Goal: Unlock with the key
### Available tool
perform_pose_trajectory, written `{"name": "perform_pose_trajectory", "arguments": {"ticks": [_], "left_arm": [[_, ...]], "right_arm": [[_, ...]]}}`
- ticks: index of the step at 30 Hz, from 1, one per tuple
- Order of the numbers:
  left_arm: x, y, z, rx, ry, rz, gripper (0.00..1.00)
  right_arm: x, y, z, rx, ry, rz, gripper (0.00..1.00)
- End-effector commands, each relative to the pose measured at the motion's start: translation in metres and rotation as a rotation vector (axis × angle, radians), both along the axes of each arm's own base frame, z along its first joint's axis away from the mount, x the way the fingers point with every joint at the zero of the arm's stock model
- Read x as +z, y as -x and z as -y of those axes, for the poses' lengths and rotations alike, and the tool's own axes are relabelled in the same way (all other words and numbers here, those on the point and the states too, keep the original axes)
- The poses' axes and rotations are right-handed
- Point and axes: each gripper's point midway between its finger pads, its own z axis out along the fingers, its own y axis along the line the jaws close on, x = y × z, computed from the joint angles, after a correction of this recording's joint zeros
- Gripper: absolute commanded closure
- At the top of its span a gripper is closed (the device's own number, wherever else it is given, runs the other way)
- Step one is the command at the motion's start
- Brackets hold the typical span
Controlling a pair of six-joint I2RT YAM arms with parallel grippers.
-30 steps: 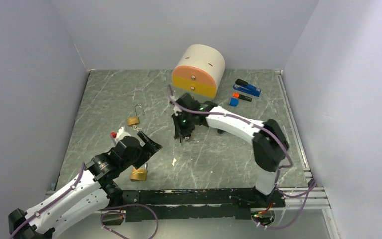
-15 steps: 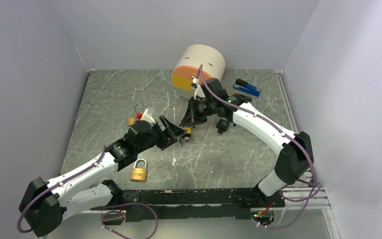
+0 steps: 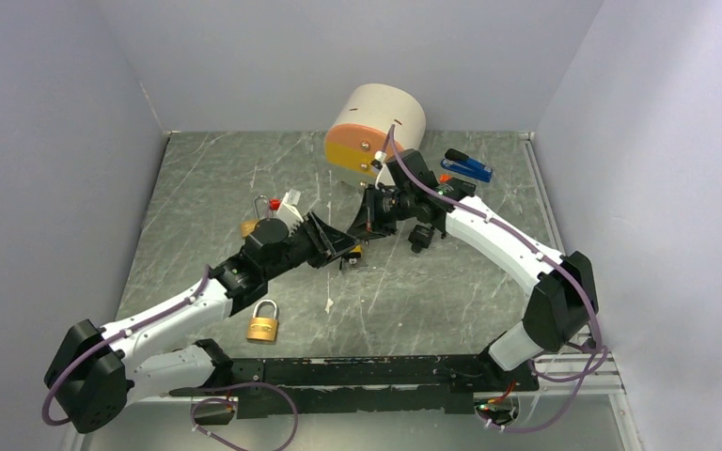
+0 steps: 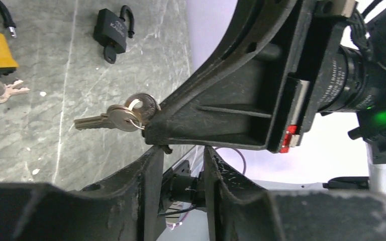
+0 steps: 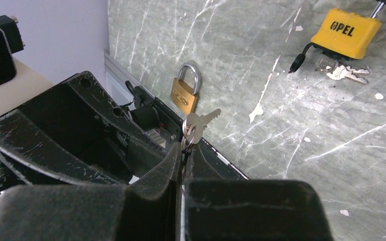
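Right wrist view: the keys point toward 2 o'clock, pinched in the closed right tool above the table. The left tool gapes close by, gripping nothing. A brass padlock lies on the table, at 12 o'clock from the keys.

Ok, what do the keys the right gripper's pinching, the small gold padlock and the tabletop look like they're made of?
Keys: silvery metal with a dull shine, probably nickel-plated. Gold padlock: brass-looking body, bright steel-like shackle. Tabletop: grey-green with white veins like marble, though it could be a printed laminate.
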Motion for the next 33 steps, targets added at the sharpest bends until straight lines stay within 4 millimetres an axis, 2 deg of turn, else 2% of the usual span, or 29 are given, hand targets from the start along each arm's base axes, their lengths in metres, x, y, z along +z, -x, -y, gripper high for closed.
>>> {"name": "perform_pose_trajectory", "arguments": {"ticks": [1,9,22,24,28,31,33], "left_arm": [[0.019,-0.011,-0.002,0.041,0.003,0.047,0.63],[0.003,-0.019,-0.016,0.13,-0.029,0.036,0.63],[-0.01,-0.023,-0.014,0.138,-0.082,-0.03,0.77],[-0.009,-0.023,-0.015,0.136,-0.093,-0.019,0.81],[-0.006,-0.026,-0.014,0.122,-0.134,0.015,0.97],[0.0,-0.026,-0.01,0.088,-0.165,0.056,0.98],[0.006,-0.023,-0.006,0.048,-0.172,0.101,0.98]], "right_arm": [[0.018,0.012,-0.001,0.021,-0.054,0.002,1.0],[0.017,0.014,0.0,0.021,-0.059,-0.013,1.0],[0.025,0.022,0.001,0.057,-0.073,-0.03,1.0],[0.025,0.022,0.002,0.062,-0.066,-0.025,1.0],[0.029,0.016,0.009,0.051,-0.053,0.002,0.99],[0.035,0.016,0.011,0.058,-0.066,0.02,0.88],[0.038,0.016,0.012,0.056,-0.073,0.034,0.76]]}}
